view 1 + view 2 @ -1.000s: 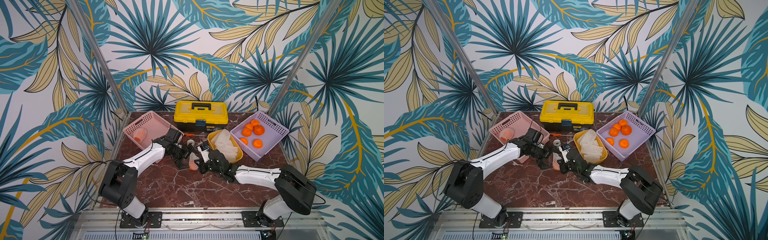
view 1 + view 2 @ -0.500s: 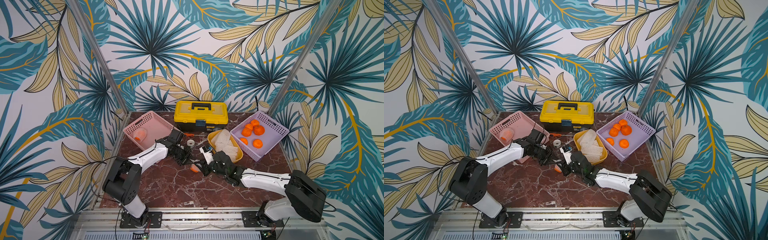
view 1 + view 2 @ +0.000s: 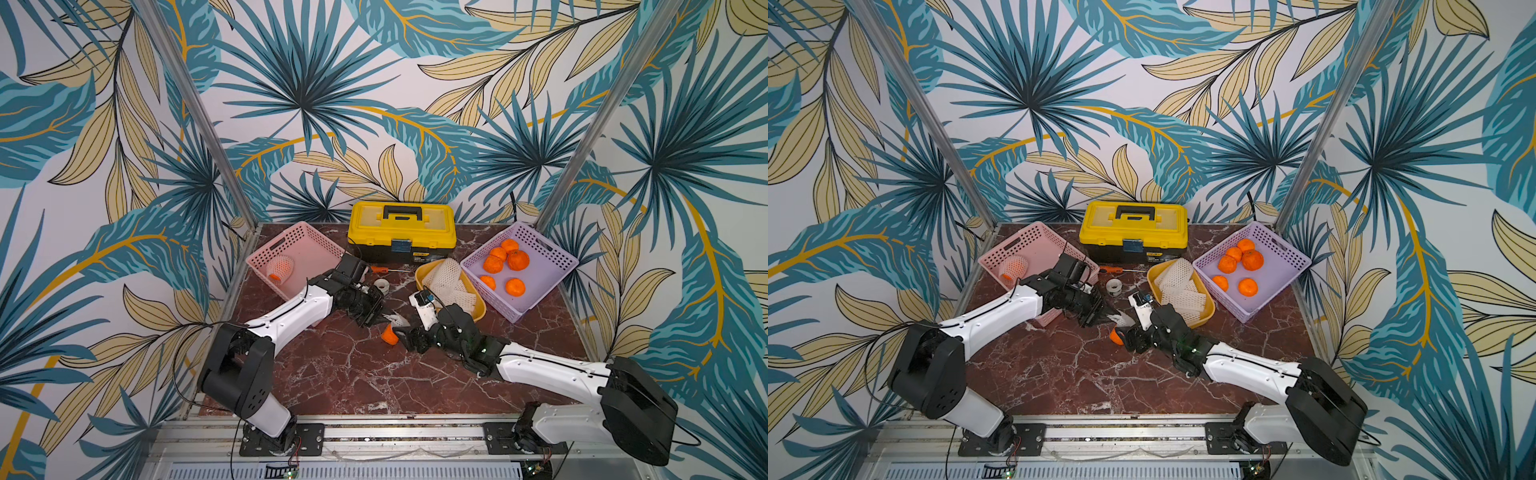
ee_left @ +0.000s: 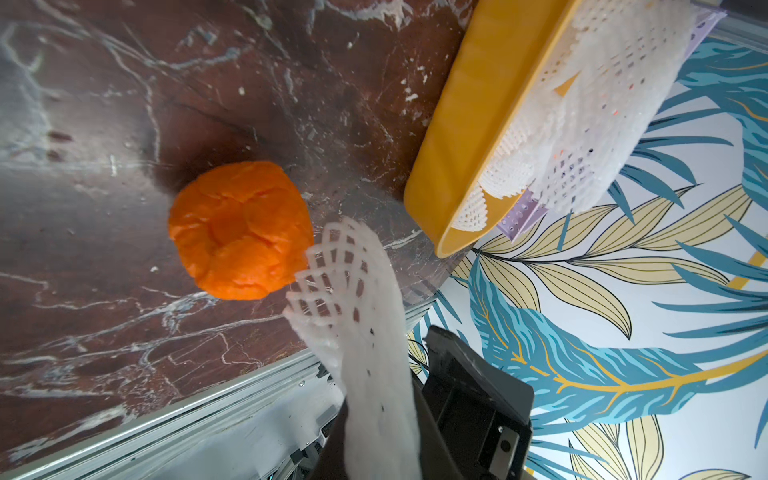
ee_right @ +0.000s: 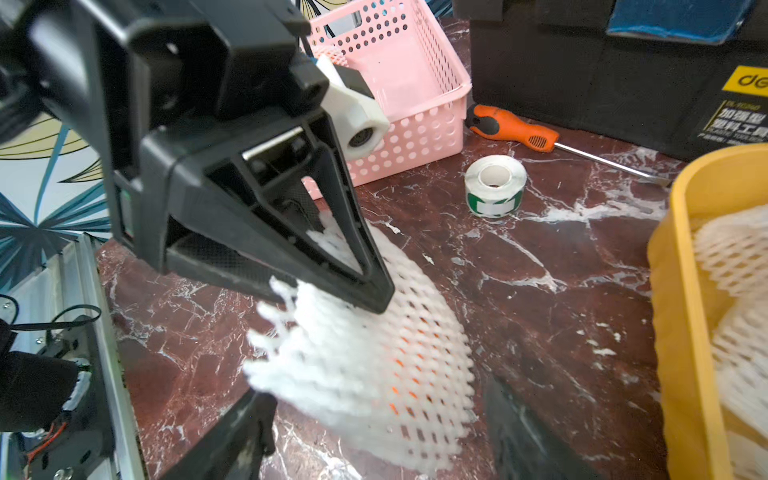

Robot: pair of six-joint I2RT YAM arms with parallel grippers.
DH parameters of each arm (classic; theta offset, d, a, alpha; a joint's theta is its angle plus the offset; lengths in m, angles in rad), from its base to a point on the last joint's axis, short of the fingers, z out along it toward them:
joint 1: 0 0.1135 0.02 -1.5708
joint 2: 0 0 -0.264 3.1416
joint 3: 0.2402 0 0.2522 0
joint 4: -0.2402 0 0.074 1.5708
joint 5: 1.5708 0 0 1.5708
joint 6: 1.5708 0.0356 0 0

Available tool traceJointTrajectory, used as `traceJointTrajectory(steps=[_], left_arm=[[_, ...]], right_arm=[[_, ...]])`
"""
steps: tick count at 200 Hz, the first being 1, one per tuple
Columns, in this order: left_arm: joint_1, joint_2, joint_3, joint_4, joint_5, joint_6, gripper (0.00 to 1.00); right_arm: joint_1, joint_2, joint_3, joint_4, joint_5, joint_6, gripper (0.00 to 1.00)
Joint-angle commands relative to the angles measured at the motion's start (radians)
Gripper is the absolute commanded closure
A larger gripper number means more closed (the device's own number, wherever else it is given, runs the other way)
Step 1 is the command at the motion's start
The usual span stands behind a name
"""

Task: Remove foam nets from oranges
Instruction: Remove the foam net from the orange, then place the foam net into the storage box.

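Note:
A bare orange (image 3: 390, 334) (image 3: 1116, 336) (image 4: 240, 230) lies on the marble table near the middle. My left gripper (image 3: 384, 318) (image 3: 1109, 316) (image 5: 332, 286) is shut on a white foam net (image 4: 357, 316) (image 5: 374, 365), which hangs from its jaws just above and beside the orange. My right gripper (image 3: 405, 336) (image 3: 1128, 334) (image 5: 374, 440) is held well above the table, with its fingers (image 5: 232, 436) spread wide and nothing gripped. Another orange in its net (image 3: 279, 267) lies in the pink basket (image 3: 291, 241). Several bare oranges (image 3: 507, 257) are in the purple basket (image 3: 552, 266).
A yellow tray (image 3: 478, 309) holding several loose nets (image 3: 449, 278) stands just behind the right gripper. The yellow toolbox (image 3: 401, 232) is at the back, with an orange-handled screwdriver (image 3: 380, 269) and a tape roll (image 3: 381, 284) in front of it.
The left gripper shut on the net and drew it off the orange. The right gripper opened; the orange now lies bare on the table.

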Motion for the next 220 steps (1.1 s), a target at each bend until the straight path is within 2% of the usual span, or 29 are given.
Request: traceJointTrajectory(steps=[1,20,42,63,78,88,94,119,156,171,187,220], left_arm=[[-0.011,-0.029,0.039,0.005,0.027,-0.004,0.80],[-0.021,-0.023,0.054,0.005,0.043,0.003,0.77],[-0.029,-0.016,0.071,0.005,0.061,0.021,0.67],[-0.029,-0.017,0.087,0.005,0.072,0.055,0.45],[-0.026,-0.015,0.111,0.005,0.088,0.092,0.18],[-0.022,-0.014,0.136,0.003,0.094,0.128,0.05],[-0.019,-0.017,0.152,-0.002,0.092,0.153,0.00],[0.016,-0.049,0.230,-0.069,0.025,0.262,0.01],[0.102,-0.131,0.263,-0.070,-0.053,0.329,0.00],[0.114,-0.148,0.271,-0.069,-0.070,0.372,0.01],[0.120,-0.158,0.271,-0.070,-0.078,0.414,0.01],[0.119,-0.171,0.230,-0.070,-0.116,0.449,0.00]], right_arm=[[-0.001,0.005,0.019,-0.084,0.050,-0.057,0.21],[-0.001,0.035,0.050,-0.099,0.075,-0.057,0.31],[-0.001,0.061,0.077,-0.111,0.129,-0.044,0.51],[-0.004,0.034,0.072,-0.101,0.134,-0.025,0.76],[-0.017,0.000,0.065,-0.110,0.122,-0.003,0.84],[-0.038,-0.024,0.067,-0.136,0.101,0.021,0.88],[-0.065,-0.039,0.068,-0.153,0.079,0.035,0.90],[-0.154,-0.115,0.063,-0.231,-0.029,0.105,0.91],[-0.284,-0.199,0.086,-0.434,-0.114,0.182,0.90],[-0.352,-0.199,0.117,-0.546,-0.181,0.226,0.90],[-0.426,-0.187,0.141,-0.616,-0.257,0.289,0.85],[-0.567,-0.103,0.166,-0.613,-0.471,0.408,0.79]])
